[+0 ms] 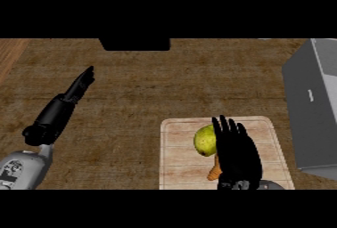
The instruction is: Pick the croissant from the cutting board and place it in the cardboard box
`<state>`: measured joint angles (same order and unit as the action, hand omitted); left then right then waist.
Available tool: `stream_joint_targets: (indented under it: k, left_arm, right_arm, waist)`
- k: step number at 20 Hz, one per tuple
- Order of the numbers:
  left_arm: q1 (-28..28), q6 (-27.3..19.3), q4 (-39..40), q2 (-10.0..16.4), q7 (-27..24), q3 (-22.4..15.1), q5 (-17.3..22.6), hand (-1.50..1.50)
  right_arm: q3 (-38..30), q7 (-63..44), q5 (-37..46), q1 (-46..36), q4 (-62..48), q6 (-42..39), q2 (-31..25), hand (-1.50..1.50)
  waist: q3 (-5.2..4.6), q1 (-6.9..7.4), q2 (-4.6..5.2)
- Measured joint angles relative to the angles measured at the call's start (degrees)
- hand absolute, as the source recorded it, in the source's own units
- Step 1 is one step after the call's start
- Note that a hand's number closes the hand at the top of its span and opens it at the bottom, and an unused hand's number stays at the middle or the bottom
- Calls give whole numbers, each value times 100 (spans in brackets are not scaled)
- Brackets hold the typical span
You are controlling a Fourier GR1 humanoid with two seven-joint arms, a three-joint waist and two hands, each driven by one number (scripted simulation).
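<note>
A pale wooden cutting board (178, 169) lies at the lower right of the counter. At the board's lower middle an orange-brown croissant (214, 173) shows only as a small end, the rest hidden under my right hand (238, 153). That hand hovers over the board with straight fingers pointing away from me, open. A yellow-green round fruit (204, 140) sits on the board just left of its fingers. My left hand (77, 89) rests over the counter far to the left, open with fingers straight. A grey box (313, 107) stands at the right edge.
A black object (135, 43) sits at the counter's far edge, top centre. Brown counter surface stretches between my left arm and the board. A lighter wooden strip (8, 55) shows at the top left corner.
</note>
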<state>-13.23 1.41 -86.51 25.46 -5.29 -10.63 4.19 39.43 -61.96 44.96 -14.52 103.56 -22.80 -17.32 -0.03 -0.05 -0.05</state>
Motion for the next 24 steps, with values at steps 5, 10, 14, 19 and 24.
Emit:
stream_joint_targets:
  k: [5, 10, 14, 19, 24]
  left_arm:
    - [23, 42, 6, -87, -9, 58, -105, 0]
    - [116, 106, -164, -192, 56, 118, -232, 0]
    - [150, 231, -177, -289, 65, 234, -351, 0]
    - [74, 401, -2, -388, -53, 404, -443, 0]
    - [-32, 482, -39, -491, 82, 530, -543, 0]
  right_arm:
    - [-199, 169, 298, 192, -163, -76, 47, -150]
    - [-411, 363, 557, 368, -329, -108, 241, -150]
    - [-534, 667, 722, 598, -286, -197, 221, 150]
    - [-476, 1243, 1222, 494, -609, 130, 192, 150]
    - [-322, 1420, 1756, 448, -643, 306, 268, 150]
  waist:
    - [1, -4, 0]
    - [2, 5, 0]
    - [2, 1, 0]
    - [-17, 7, -21]
    - [-20, 4, -25]
